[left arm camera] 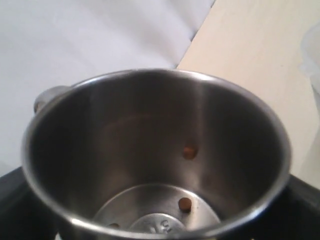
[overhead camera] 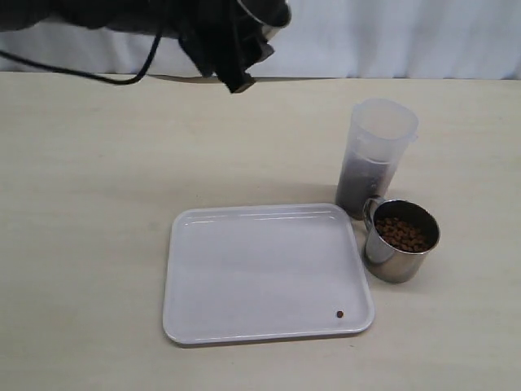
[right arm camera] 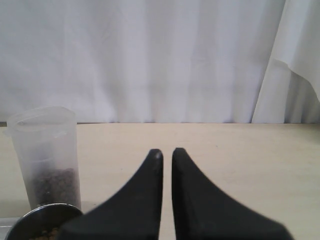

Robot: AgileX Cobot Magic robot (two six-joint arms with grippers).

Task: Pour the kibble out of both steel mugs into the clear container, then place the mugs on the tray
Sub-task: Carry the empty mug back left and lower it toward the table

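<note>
The left hand (overhead camera: 232, 53) hangs high over the worktop (overhead camera: 81, 244), beyond the far edge of the tray (overhead camera: 260, 269). Its dark fingers are clamped on either side of the held mug (left arm camera: 150, 130). The left wrist view looks straight into that mug's mouth. It is almost bare inside, with one pellet (left arm camera: 189, 151) on the inner wall and another on the bottom.

The white tray lies flat in the middle of the worktop. A stray pellet (overhead camera: 339, 314) sits on it near its front right corner.

The clear tumbler (overhead camera: 376, 151) stands upright just beyond the tray's far right corner, and its lower part is dark with kibble (overhead camera: 362, 183). The second mug (overhead camera: 400, 244) stands just beside the tray's right edge, in front of the tumbler and close against it. It is upright and holds a heap of brown pellets.

The right hand (right arm camera: 165, 152) shows only in its own wrist view. Its two black fingers are pressed together on nothing and point level across the worktop toward the white curtain (right arm camera: 150, 60). The tumbler and the second mug's rim appear off to one side of it. Its place relative to the tray cannot be told.
</note>
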